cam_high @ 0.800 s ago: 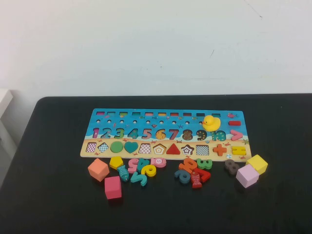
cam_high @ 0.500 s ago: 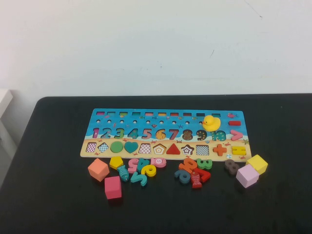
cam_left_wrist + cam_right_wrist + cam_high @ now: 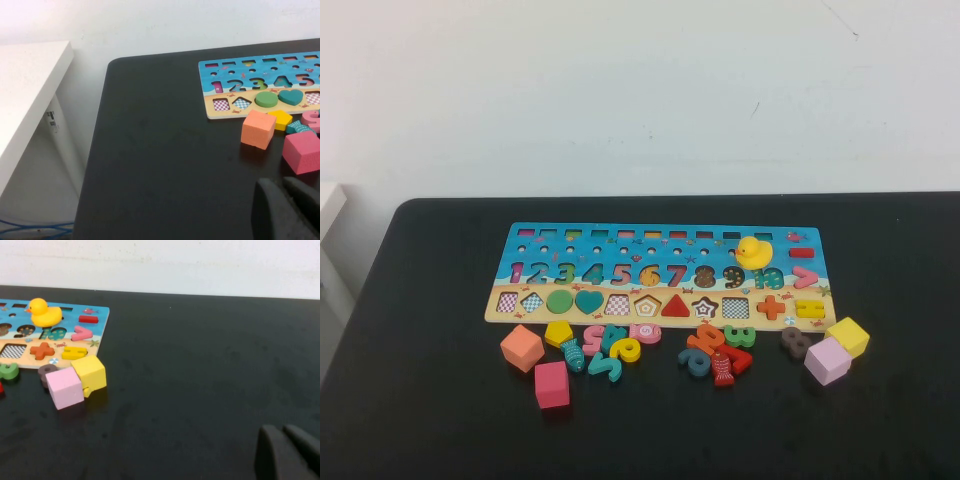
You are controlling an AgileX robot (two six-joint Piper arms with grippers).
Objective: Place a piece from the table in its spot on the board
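Note:
The piece, a small flat yellow pentagon, lies on the black table just in front of the board's left end, between an orange cube and a cluster of loose numbers; the left wrist view shows this piece too. The board is long and blue with numbers, and its tan strip has an empty pentagon slot. My left gripper is shut and empty, well above the table's near left part, short of the pink cube. On the near right, my right gripper is shut and empty. Neither gripper appears in the high view.
An orange cube and a pink cube sit near the piece. Loose numbers and more numbers lie along the board's front. A yellow cube and a lilac cube stand at the right. A rubber duck sits on the board.

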